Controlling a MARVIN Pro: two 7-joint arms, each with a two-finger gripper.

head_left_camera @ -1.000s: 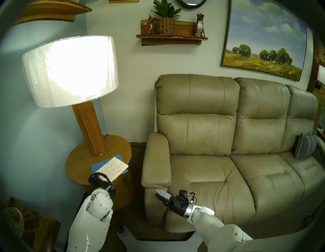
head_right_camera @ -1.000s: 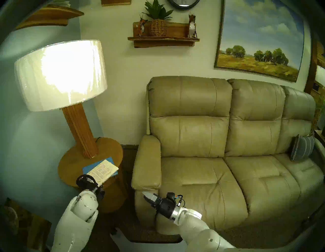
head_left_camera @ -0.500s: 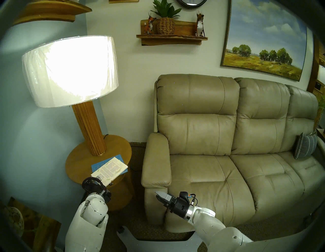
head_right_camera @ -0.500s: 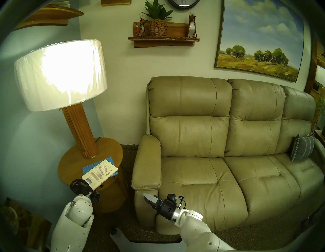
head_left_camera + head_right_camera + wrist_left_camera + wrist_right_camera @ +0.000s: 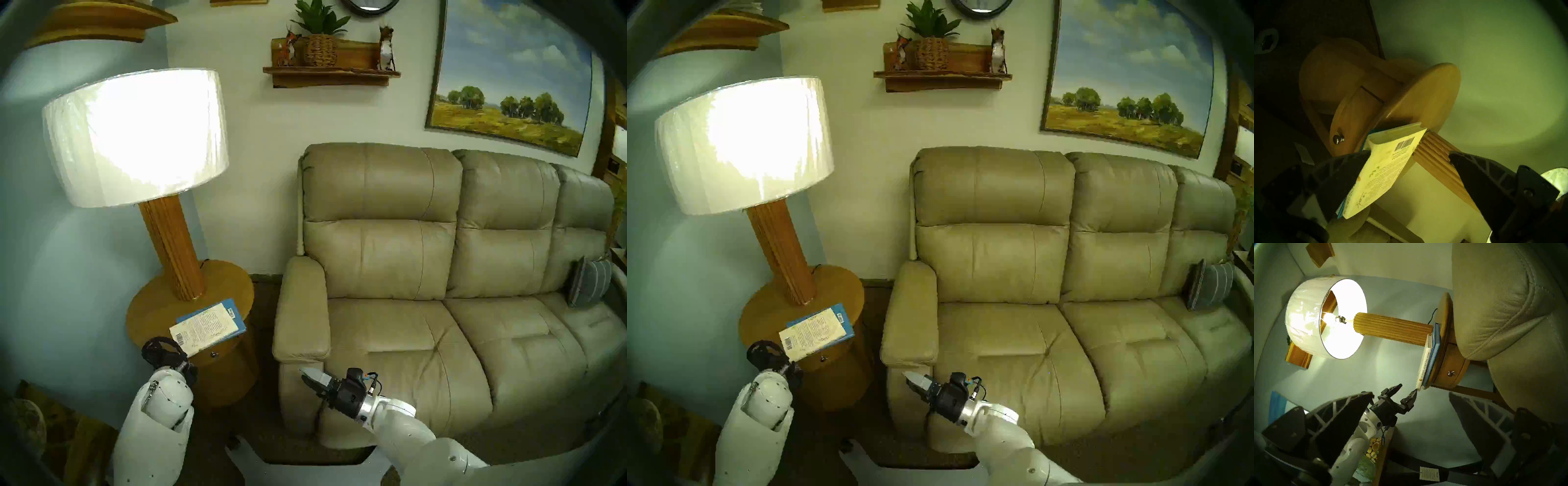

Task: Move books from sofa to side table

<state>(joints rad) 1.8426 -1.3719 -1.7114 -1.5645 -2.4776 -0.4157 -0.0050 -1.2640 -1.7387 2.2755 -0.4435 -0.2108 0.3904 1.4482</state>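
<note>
Both books already on the table [image 5: 234,288]: cream paperback [image 5: 203,331] atop blue hardcover [image 5: 237,317], long axis running from the sofa side toward the left gripper [image 5: 1403,392]. Spread wide just off the paperback's overhanging corner. Right gripper [image 5: 310,376] farther, fully open, empty, beside the sofa [image 5: 424,332].

lit lamp [image 5: 135,135] glares; room dim, green-tinted; fisheye rims dark

Side table [image 5: 149,309] bears lamp [image 5: 176,251], blue book [image 5: 237,317].
</note>
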